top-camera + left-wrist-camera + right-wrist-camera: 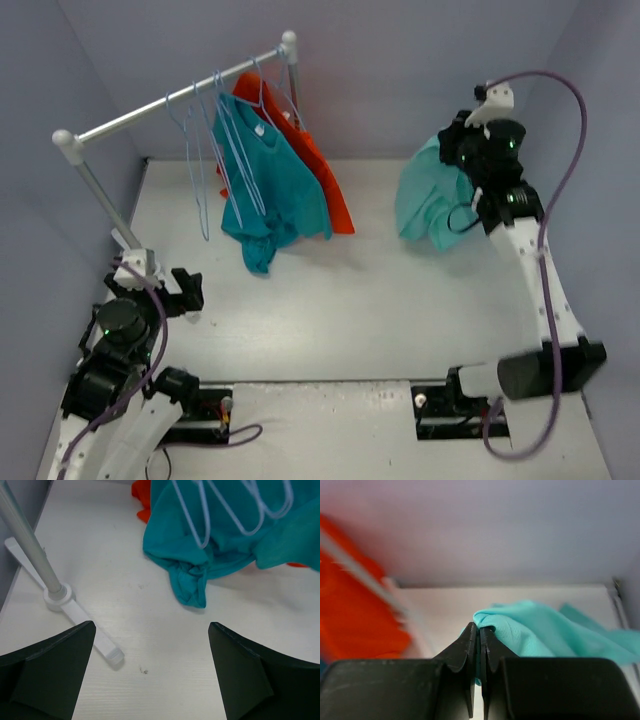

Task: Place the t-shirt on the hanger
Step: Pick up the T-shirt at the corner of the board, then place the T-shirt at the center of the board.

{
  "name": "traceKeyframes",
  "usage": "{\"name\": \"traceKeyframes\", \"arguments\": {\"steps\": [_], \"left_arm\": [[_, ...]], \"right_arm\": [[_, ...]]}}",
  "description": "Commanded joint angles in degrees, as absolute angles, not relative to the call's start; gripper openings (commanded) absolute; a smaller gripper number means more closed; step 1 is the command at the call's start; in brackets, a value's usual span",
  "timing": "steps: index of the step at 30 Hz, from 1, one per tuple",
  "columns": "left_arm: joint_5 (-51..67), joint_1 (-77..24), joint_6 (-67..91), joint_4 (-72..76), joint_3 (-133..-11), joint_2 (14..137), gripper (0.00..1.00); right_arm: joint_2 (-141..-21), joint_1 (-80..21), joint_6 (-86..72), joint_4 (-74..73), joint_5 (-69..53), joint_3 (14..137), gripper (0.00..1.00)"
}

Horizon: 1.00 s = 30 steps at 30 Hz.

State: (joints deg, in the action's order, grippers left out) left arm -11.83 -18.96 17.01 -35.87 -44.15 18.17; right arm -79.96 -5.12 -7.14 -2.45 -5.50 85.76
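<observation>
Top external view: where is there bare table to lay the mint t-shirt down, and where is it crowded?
The widest bare table is the middle strip, bordered by the darker teal t-shirt on the left, the mint t-shirt in the right gripper, and the arm bases in front. Crowded: back left, around the rack, its hangers and the orange garment.

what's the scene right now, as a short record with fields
left gripper: open, empty, low over the table by the rack's base
right gripper: shut on a fold of the t-shirt, far right
t-shirt: hangs bunched from the right gripper, on no hanger
rack: far left, carrying wire hangers
bare hanger: on the rail, left of the clothes
teal shirt: hung on the rack, hem bunched low
orange garment: hung behind the teal shirt
</observation>
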Motion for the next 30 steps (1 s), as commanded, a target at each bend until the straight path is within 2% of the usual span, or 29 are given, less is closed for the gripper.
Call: {"name": "traceKeyframes", "arguments": {"steps": [1,10,15,23,25,27,28,30], "left_arm": [[-8.3,-18.7,17.8,-31.3,-54.6,22.3,0.92],[2.0,-18.7,18.1,-34.1,-66.0,26.8,0.92],[5.7,-18.7,17.2,-35.6,-68.0,27.6,0.91],[8.1,-18.7,17.9,-36.5,-66.9,26.8,0.91],[7.9,-18.7,17.8,-36.5,-65.6,26.5,0.91],[7.8,-18.7,17.7,-36.5,-65.0,26.5,0.91],[7.8,-18.7,17.6,-36.5,-65.0,26.6,0.91],[7.7,-18.7,17.5,-36.7,-64.6,27.0,0.91]], "right_arm": [[-72.8,-11.0,-10.5,-6.3,-12.6,86.2,0.00],[-72.9,-22.8,-16.6,-6.5,-26.3,94.4,0.00],[-71.2,-27.6,-16.2,-6.5,-28.4,96.7,0.00],[-57.3,-27.5,-17.7,-6.7,-27.9,79.0,0.00],[-52.8,-27.6,-20.2,-7.1,-36.8,69.3,0.00],[-49.9,-27.7,-22.4,-8.2,-40.7,63.3,0.00],[-48.6,-27.7,-22.5,-8.5,-40.7,61.1,0.04],[-44.9,-27.8,-22.9,-12.9,-39.0,56.6,0.25]]}}
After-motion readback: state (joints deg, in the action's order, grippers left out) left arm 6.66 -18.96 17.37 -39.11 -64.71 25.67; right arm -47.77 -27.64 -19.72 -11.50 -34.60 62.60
